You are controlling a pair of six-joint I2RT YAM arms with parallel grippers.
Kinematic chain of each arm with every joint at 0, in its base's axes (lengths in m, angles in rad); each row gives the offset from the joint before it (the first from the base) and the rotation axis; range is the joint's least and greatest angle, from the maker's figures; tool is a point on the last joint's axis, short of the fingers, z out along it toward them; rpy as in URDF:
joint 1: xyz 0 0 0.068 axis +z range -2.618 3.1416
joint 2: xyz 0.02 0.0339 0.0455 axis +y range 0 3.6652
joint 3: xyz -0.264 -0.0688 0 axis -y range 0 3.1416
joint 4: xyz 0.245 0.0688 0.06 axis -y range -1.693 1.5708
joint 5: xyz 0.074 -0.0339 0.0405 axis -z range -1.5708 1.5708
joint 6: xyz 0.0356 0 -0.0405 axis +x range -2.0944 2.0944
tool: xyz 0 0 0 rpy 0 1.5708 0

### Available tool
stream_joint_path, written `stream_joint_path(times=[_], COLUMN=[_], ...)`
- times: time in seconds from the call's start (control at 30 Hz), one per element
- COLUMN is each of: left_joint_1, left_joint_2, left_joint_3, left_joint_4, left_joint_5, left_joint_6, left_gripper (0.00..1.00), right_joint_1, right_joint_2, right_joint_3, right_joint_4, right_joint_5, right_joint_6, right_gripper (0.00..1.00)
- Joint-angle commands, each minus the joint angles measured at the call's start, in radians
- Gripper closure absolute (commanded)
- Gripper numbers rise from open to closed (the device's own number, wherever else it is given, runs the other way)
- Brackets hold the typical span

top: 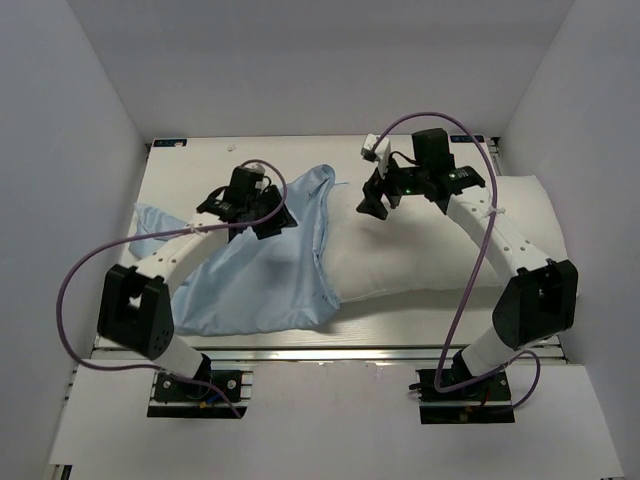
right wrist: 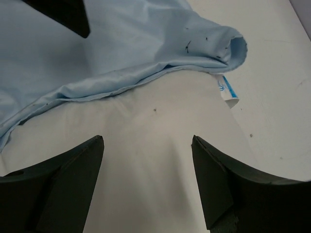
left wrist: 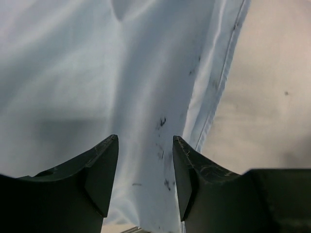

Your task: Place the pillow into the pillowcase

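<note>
The light-blue pillowcase (top: 240, 285) lies crumpled on the left half of the table. The cream pillow (top: 440, 250) lies on the right half, with its left end tucked under the pillowcase's hem (right wrist: 112, 87). My left gripper (top: 265, 222) sits low over the pillowcase; its jaws (left wrist: 145, 137) stand apart with blue cloth (left wrist: 97, 73) lying across the gap. My right gripper (top: 375, 205) hovers over the pillow's left end, open wide (right wrist: 147, 138), with bare pillow (right wrist: 146, 116) between its fingers. A small white label (right wrist: 227, 92) hangs from the pillowcase's edge.
White walls close in the table at the back and on both sides. A metal rail (top: 330, 350) runs along the near edge. Purple cables loop from both arms. A strip of bare table (top: 230, 160) shows behind the cloth.
</note>
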Motion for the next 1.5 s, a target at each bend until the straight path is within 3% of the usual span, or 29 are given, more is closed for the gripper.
stream_joint_path(times=[0.0,0.27,0.9,1.0,1.13,1.47], left_joint_1=[-0.030,-0.091,-0.128,-0.133,-0.133,-0.131], left_joint_2=[0.073,0.260,0.355,0.367,0.351,0.145], left_joint_3=[0.107,0.235,0.257,0.260,0.261,0.231], left_joint_4=[0.049,0.047,0.064,0.063,0.038,-0.058], left_joint_5=[-0.016,-0.006,0.025,0.028,-0.008,-0.202], left_joint_6=[0.050,0.063,0.065,0.065,0.065,0.080], left_gripper=[0.41,0.41,0.46,0.51,0.65,0.75], right_joint_1=[-0.003,-0.014,-0.028,-0.028,-0.028,-0.012], right_joint_2=[-0.067,-0.072,-0.061,-0.049,-0.014,0.032], right_joint_3=[-0.035,-0.052,-0.067,-0.068,-0.056,-0.050], right_joint_4=[0.032,0.044,0.054,0.061,0.072,0.202], right_joint_5=[-0.039,-0.026,-0.023,-0.006,0.059,0.175], right_joint_6=[-0.025,0.004,0.015,0.017,0.032,0.073], right_gripper=[0.22,0.21,0.21,0.21,0.13,0.11])
